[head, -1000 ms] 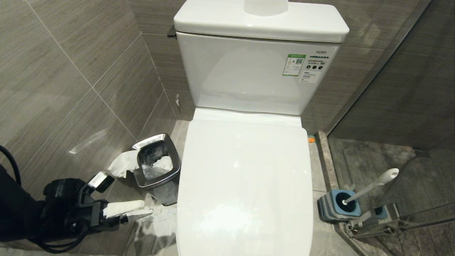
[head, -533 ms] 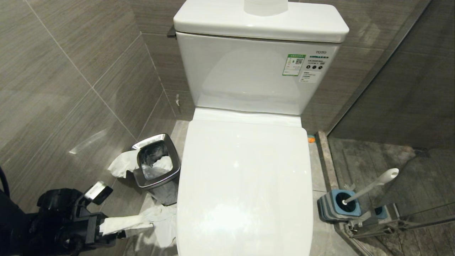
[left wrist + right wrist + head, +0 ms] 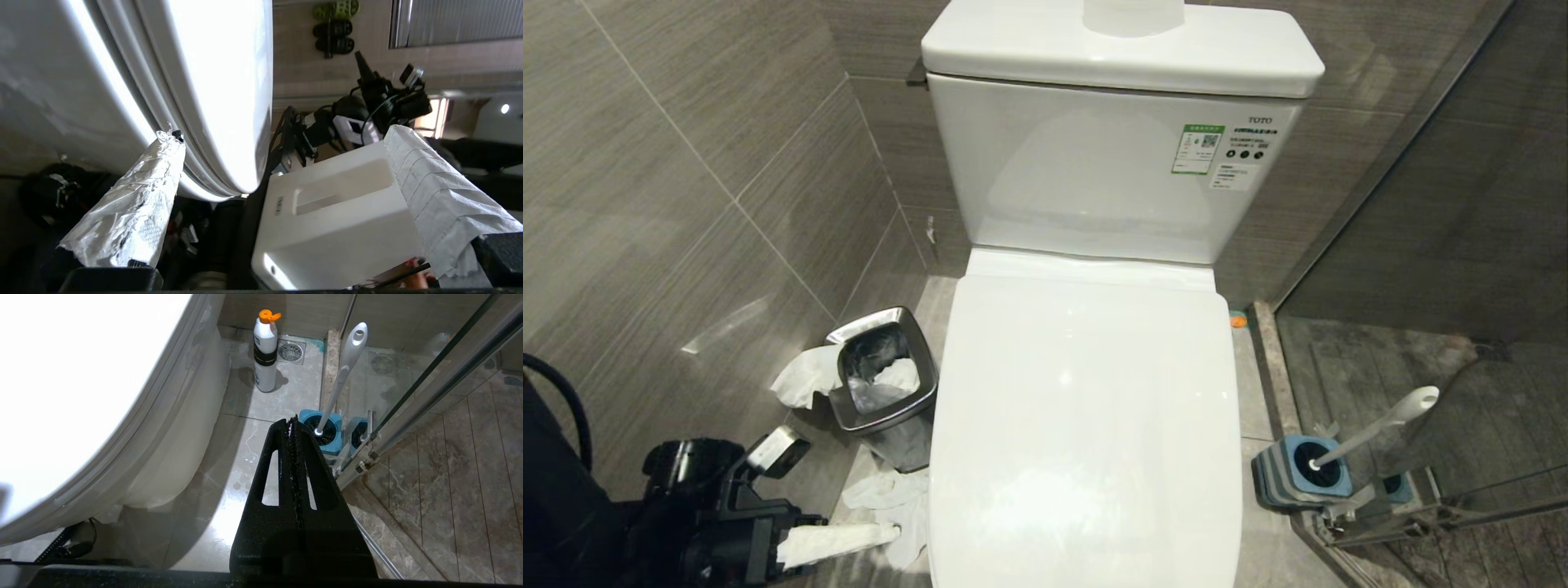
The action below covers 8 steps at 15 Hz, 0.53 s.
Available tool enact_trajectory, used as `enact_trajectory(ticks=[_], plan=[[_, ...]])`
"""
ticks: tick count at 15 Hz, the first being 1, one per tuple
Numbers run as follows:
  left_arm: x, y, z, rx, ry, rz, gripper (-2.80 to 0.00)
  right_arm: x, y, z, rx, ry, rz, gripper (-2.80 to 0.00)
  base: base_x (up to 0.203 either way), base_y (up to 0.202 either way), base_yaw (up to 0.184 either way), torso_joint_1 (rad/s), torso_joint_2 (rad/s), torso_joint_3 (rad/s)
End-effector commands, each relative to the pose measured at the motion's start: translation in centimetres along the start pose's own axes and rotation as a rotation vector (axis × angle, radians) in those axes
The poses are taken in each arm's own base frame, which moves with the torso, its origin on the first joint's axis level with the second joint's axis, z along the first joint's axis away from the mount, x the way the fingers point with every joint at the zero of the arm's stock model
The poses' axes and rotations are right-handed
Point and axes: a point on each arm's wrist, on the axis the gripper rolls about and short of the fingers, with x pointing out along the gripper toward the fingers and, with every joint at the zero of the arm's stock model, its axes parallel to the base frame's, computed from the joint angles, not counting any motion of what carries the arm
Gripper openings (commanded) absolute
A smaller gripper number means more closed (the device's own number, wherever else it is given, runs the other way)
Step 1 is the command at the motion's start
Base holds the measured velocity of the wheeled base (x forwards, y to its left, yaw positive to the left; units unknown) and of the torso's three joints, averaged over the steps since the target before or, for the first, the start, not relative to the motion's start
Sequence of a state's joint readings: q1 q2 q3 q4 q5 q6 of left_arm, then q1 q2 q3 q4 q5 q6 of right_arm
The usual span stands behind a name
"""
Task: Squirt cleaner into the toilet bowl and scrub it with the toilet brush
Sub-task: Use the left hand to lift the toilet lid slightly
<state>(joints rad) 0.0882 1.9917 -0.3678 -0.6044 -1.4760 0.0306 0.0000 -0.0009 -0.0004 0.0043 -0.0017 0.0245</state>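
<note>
The toilet (image 3: 1086,425) stands with its white lid shut, so the toilet bowl itself is hidden under the lid. Everything else is best placed against this toilet.

On the robot's left side of the toilet, low by the front corner of the lid, the left gripper (image 3: 849,541) hangs with its jaws spread wide and nothing between them — each finger is wrapped in white paper (image 3: 130,212). In the left wrist view one wrapped finger lies just beside the curved edge of the lid and seat; whether it touches cannot be told. Loose tissue (image 3: 890,502) lies on the floor between the gripper and the toilet's base, and a square steel bin (image 3: 880,380) with crumpled paper in it stands close against the toilet's left flank.

On the toilet's right side the toilet brush (image 3: 1376,429) sits in its blue-and-grey holder (image 3: 1298,474), the white handle leaning away from the toilet, next to the glass shower partition. A white bottle with an orange cap (image 3: 265,351) stands on the floor tiles further back along that flank, close to a floor drain.

The right gripper (image 3: 293,420) is pressed fully closed and empty — it points down at the floor beside the toilet, toward the brush holder.
</note>
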Motion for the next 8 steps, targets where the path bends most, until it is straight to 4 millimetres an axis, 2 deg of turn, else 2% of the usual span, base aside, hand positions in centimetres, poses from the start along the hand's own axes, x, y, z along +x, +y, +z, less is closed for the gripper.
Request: enact_trajectory(ticks=[1,8], plan=[[0.5,0.5,-0.3,-0.006,0.017,-0.018,0.0,0.0,0.0,0.0,0.0,0.002,0.0,-2.8,0.0,0.0,0.0,0.0,0.0,0.0],[2.0,0.2,-0.3,0.05,0.067,-0.014,0.0,0.0,0.0,0.0,0.0,0.002,0.0,-2.8,0.0,0.0,0.0,0.0,0.0,0.0]])
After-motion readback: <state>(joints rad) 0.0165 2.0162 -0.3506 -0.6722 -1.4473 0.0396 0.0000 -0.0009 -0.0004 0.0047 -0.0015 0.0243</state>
